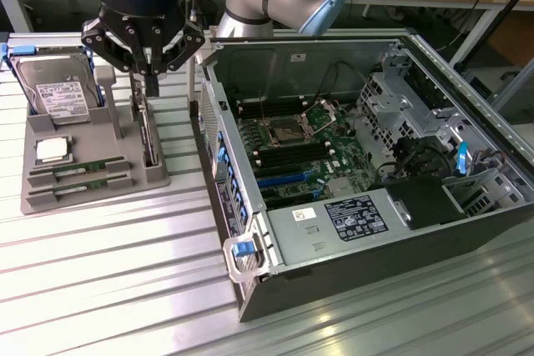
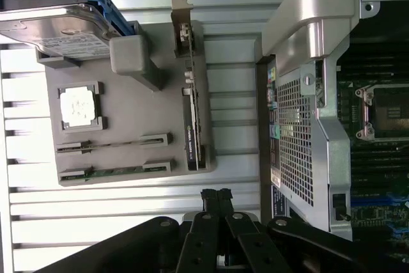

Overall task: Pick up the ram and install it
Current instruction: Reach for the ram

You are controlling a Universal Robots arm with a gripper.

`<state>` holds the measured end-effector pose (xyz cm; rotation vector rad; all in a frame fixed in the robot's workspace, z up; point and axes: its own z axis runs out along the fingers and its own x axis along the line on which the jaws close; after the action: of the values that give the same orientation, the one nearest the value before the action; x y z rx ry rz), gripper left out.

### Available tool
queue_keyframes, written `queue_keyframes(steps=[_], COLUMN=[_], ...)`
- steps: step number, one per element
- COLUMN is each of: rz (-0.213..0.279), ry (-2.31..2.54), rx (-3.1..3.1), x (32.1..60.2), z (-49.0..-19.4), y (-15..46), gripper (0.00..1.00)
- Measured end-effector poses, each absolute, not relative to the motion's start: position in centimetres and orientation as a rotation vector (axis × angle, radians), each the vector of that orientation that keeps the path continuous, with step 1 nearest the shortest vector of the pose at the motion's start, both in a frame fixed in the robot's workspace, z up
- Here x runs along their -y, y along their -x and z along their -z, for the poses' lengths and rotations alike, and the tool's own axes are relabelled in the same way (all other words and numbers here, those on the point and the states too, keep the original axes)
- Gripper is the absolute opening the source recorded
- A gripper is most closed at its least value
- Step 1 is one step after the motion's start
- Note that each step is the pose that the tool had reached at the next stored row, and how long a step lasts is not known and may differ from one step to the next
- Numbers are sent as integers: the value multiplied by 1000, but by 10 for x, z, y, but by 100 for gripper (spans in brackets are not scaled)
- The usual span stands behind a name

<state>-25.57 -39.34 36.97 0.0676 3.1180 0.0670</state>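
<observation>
Exterior view: ram [image 1: 79, 188] in grey tray [image 1: 92, 135]

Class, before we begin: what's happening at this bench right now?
A robot arm's gripper, fingers shut and holding nothing, hangs over the grey parts tray beside the open computer case. The ram lies in its tray slot, not yet picked up. The hard drive and processor chip sit in the tray too.

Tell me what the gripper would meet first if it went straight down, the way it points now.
Probably the upright card standing in the grey tray: the gripper hangs right above it. Depth is unclear; it might reach the tray beside it instead.
</observation>
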Motion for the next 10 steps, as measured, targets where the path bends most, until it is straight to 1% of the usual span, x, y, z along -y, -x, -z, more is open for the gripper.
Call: queue_keyframes(steps=[10], rz=[-67], ry=[-68], rx=[-3118], x=[393], z=[-370], y=[264], gripper=[11])
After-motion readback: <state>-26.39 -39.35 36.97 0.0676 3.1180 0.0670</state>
